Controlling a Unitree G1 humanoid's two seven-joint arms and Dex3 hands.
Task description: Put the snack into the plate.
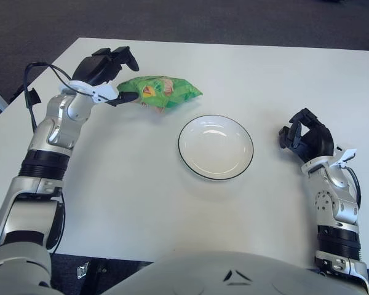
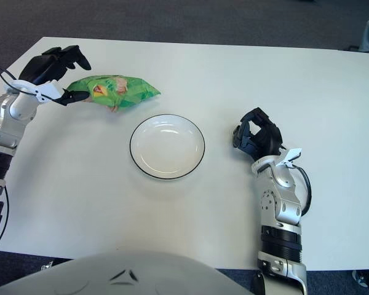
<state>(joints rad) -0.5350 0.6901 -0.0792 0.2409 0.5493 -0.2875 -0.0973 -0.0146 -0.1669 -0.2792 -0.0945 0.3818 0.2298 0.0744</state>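
The snack is a green bag (image 1: 164, 92) tilted on the white table, its left end still up off it, just beyond the upper left of the plate. The white plate (image 1: 216, 147) with a dark rim has nothing in it. My left hand (image 1: 124, 78) is at the bag's left end with its fingers (image 1: 119, 57) lifted clear above the bag and the thumb (image 1: 125, 97) low beside it. The hand is open and grasps nothing. My right hand (image 1: 302, 134) shows to the right of the plate, fingers curled, holding nothing.
The white table (image 1: 147, 196) stretches wide in front of the plate and between the plate and each arm. Its far edge (image 1: 234, 44) meets dark carpet. A black cable (image 1: 34, 92) loops off my left forearm.
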